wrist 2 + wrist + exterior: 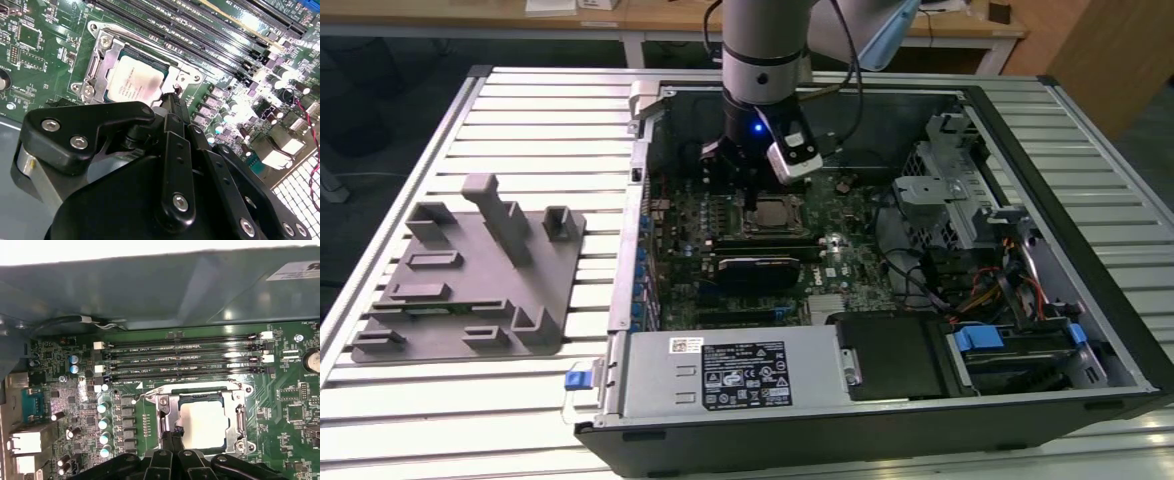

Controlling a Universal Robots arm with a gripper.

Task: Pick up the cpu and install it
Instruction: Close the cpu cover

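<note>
The cpu (202, 426), a flat square with a matte silvery lid, lies seated in its bright metal socket frame (235, 415) on the green motherboard (75, 405). The board lies inside the open black computer case (1067, 130), which rests on the ribbed metal bench (520, 120). The black hand (172, 97) hangs at the socket frame's edge, just beside the cpu, its slim tips drawn together and gripping nothing. Long dark memory slots (180, 360) run alongside. A grey moulded fixture (467, 280) sits on the bench at the exterior view's left.
</note>
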